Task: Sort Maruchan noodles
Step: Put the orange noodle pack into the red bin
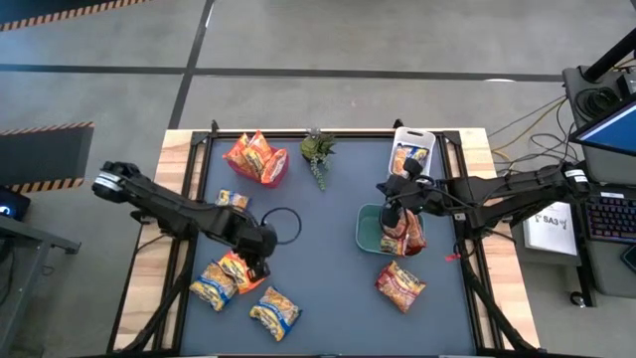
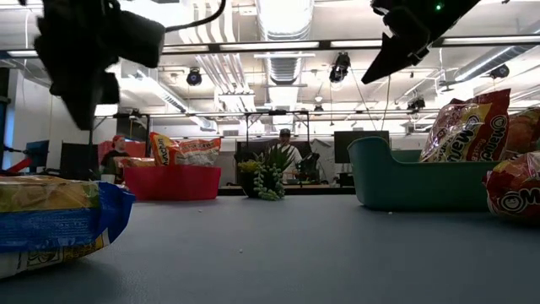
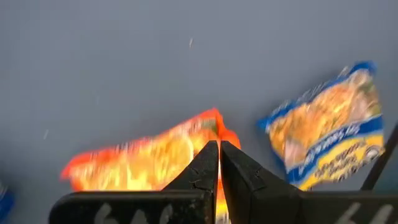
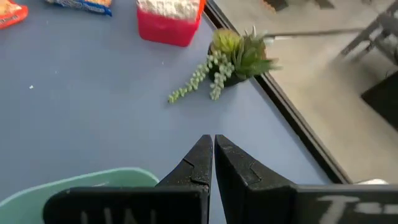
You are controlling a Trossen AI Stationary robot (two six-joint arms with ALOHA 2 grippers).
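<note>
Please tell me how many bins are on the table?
3. A red bin sits left of the plant, a teal bin is under the right gripper, and a white bin is beyond it.

Far left: bin (image 1: 270,169) holding packets (image 1: 250,155)
Far middle: plant (image 1: 318,151) (beside that bin)
Right: tub (image 1: 370,229) holding packets (image 1: 402,231)
Near left: loose packets (image 1: 275,310)

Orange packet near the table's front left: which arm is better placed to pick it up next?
Left. The left gripper hangs right over the orange packet, while the right gripper is across the table at the green bin.
</note>
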